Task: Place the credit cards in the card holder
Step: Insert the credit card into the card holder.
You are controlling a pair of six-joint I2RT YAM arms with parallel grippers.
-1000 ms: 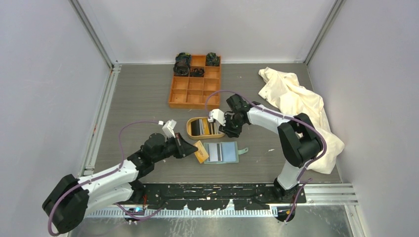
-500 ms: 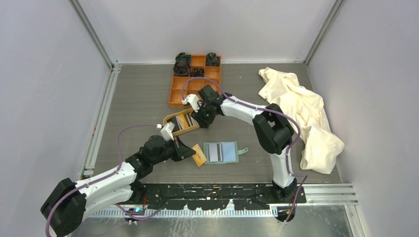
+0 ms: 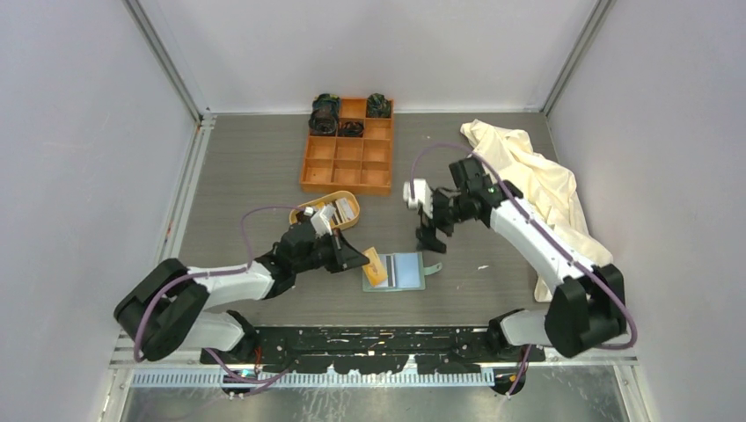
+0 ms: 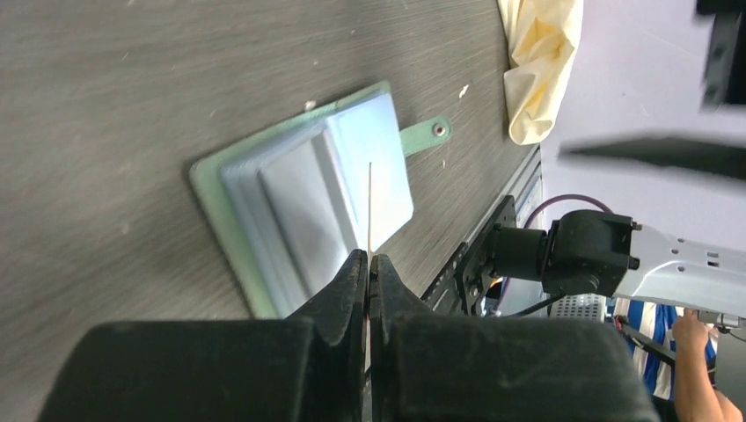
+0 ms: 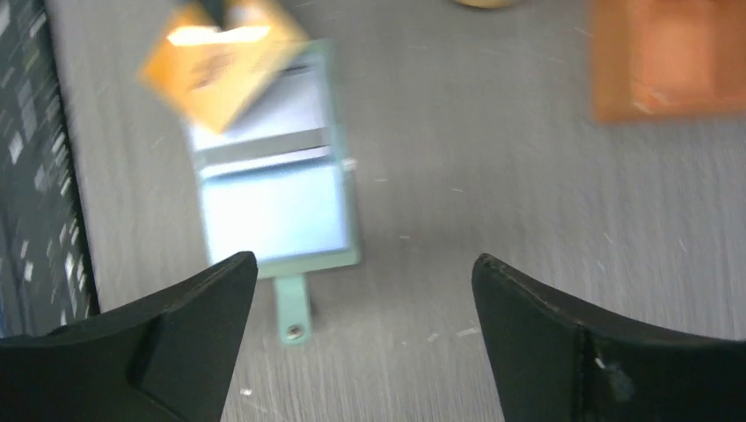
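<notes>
Left pincer [image 3: 362, 261] clenched on one of the credit cards [image 3: 376, 266], an orange-tan one, gripped by its edge. From the left wrist the card [image 4: 369, 207] showed edge-on as a thin line running out from the closed fingertips [image 4: 356, 264]. It stood over the end of the card holder [image 3: 402, 272] away from the strap; could not tell whether it touched.

Card holder lay open and flat on the table [image 3: 255, 167] close to the near edge, about mid-width. Pale pockets faced up [image 4: 299, 202]. Strap tab [image 3: 431, 269] pointed toward the right edge.

Right pincer [image 3: 431, 243] released, jaws wide and holding nothing, above the table just beyond the strap tab on the far side. Its wrist view looked down on the holder [image 5: 273, 207] and the card [image 5: 220, 70].

Around: oval wooden tray [image 3: 345, 195] on the far side of the holder and to its left, more cards [image 3: 346, 209] in it, the left arm lying across its near part. Orange compartment box [image 3: 347, 163] toward the far edge, dark items [image 3: 325, 114] in its far cells. Cream cloth [image 3: 528, 176] heaped from the far right corner along the right edge.

Writing: dark marks on the held card, too blurred to read.
</notes>
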